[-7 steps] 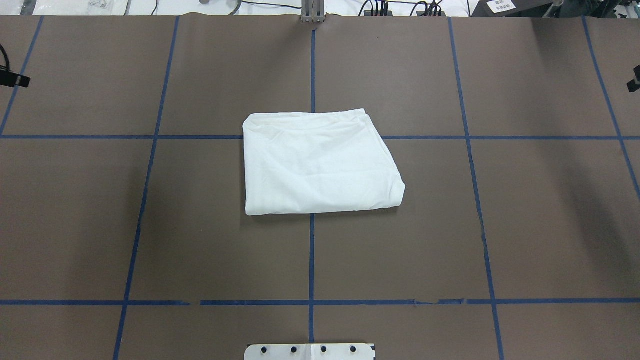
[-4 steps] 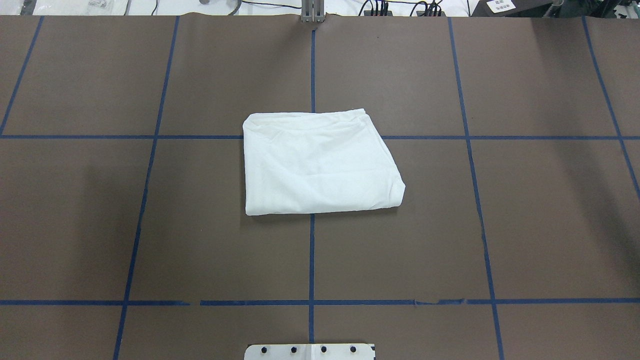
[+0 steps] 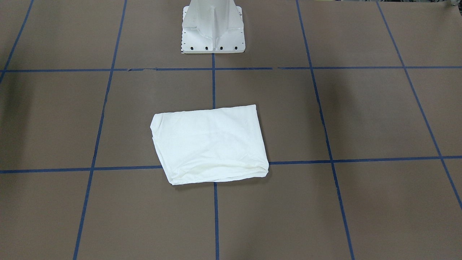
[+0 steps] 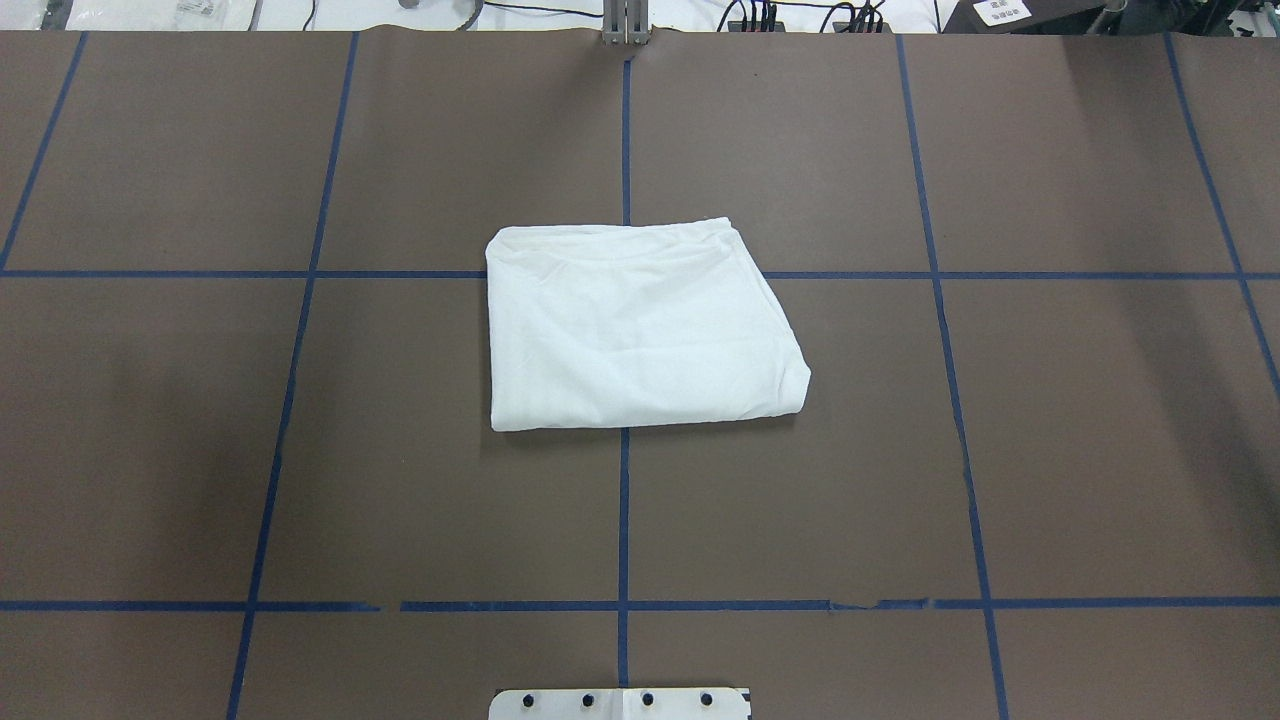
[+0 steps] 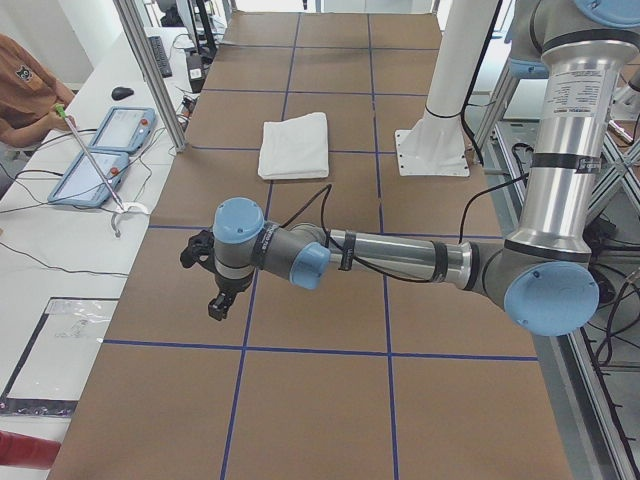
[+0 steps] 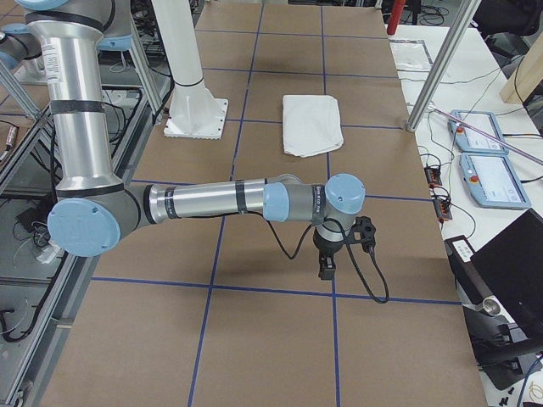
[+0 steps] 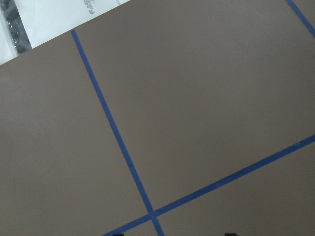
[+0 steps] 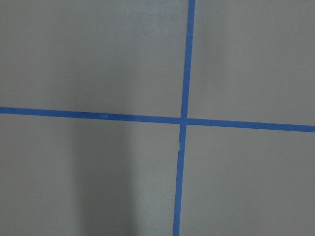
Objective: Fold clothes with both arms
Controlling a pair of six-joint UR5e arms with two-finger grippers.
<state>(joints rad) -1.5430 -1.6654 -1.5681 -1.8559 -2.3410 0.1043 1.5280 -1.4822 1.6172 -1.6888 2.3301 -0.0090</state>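
Observation:
The white T-shirt (image 4: 640,325) lies folded into a compact rectangle at the table's middle, over a crossing of blue tape lines; it also shows in the front view (image 3: 211,144) and both side views (image 5: 295,145) (image 6: 311,123). Its text, collar and tag are hidden. No gripper touches it. My left gripper (image 5: 217,305) hangs over the table far out at my left end. My right gripper (image 6: 327,267) hangs over the table far out at my right end. Both show only in the side views, and both are open. Both wrist views show brown mat and tape, the left one also a white printed sheet.
The white pedestal base (image 3: 213,29) stands at the robot's edge of the table, behind the shirt. Blue tape lines (image 4: 623,520) grid the brown mat. Tablets (image 5: 100,150) and cables lie on the side bench, where a person sits (image 5: 25,85).
One second ago black gripper parts showed at the left and right edges of the overhead view; they have moved outward out of that view. The shirt has not moved.

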